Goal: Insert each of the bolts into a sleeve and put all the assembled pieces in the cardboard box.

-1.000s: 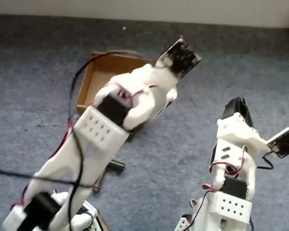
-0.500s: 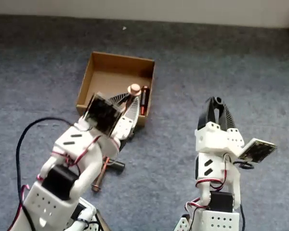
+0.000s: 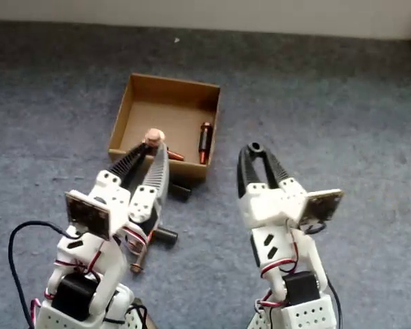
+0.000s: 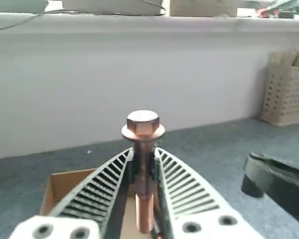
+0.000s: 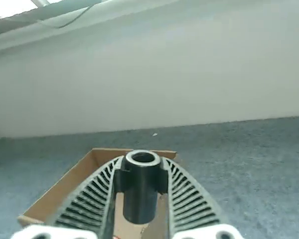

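When looking down from the high view, finds the left hand [image 3: 154, 146] clamped on a copper bolt [image 3: 153, 136], with the head just above the fingertips, hanging over the near wall of the cardboard box [image 3: 166, 81]. Finds the right hand [image 3: 255, 151] to the right of the box, apart from it, closed on a black sleeve [image 3: 254, 147] held right at the fingertips, bore facing up. Inside the box, against its right wall: one assembled piece [image 3: 205, 140]. On the grey counter [image 3: 342, 123]: a loose sleeve [image 3: 180, 191] close to the box's near wall, a second sleeve [image 3: 166, 236] nearer the arm bases, and a loose bolt [image 3: 142, 255] just beside that second one.

From the left wrist, shows the bolt upright, pinched by the shank between both fingers, hexagonal flanged head clear above the tips, box below and beyond.

From the right wrist, shows the sleeve upright, squeezed between the fingertips, open end up, box beyond and below.
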You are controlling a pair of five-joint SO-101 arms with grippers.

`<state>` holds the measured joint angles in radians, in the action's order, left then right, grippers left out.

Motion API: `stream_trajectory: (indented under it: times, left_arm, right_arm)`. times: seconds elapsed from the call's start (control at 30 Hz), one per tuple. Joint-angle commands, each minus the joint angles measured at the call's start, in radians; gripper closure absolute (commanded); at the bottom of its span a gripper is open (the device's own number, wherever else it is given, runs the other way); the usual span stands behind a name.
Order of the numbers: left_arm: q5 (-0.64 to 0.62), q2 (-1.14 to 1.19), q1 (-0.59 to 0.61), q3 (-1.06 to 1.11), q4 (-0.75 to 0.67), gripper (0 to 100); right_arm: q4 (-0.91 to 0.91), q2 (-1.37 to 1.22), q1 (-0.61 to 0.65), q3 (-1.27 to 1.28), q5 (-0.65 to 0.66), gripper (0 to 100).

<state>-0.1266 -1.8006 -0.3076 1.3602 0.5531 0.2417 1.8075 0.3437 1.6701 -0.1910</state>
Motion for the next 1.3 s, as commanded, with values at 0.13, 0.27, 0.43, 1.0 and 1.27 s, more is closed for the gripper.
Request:
stream_trajectory:
  times: [0.13, 0.27, 0.43, 1.0, 1.27]
  left_arm:
    - [-0.107, -0.016, 0.097, -0.005, -0.055, 99]
    - [-0.109, -0.018, 0.093, -0.007, -0.054, 99]
    - [-0.110, -0.018, 0.067, -0.039, -0.049, 99]
    - [-0.103, -0.018, -0.143, -0.117, 0.095, 99]
    - [-0.101, -0.018, -0.176, -0.117, 0.127, 99]
  right_arm:
    - [-0.015, 0.025, 0.245, 0.105, 0.184, 99.4]
    - [0.059, 0.025, 0.326, 0.108, 0.227, 99.4]
    - [0.142, 0.025, 0.441, 0.108, 0.304, 99.4]
    - [0.170, 0.027, 0.483, 0.107, 0.330, 99.4]
    - [0.090, 0.027, 0.483, 0.107, 0.327, 99.4]
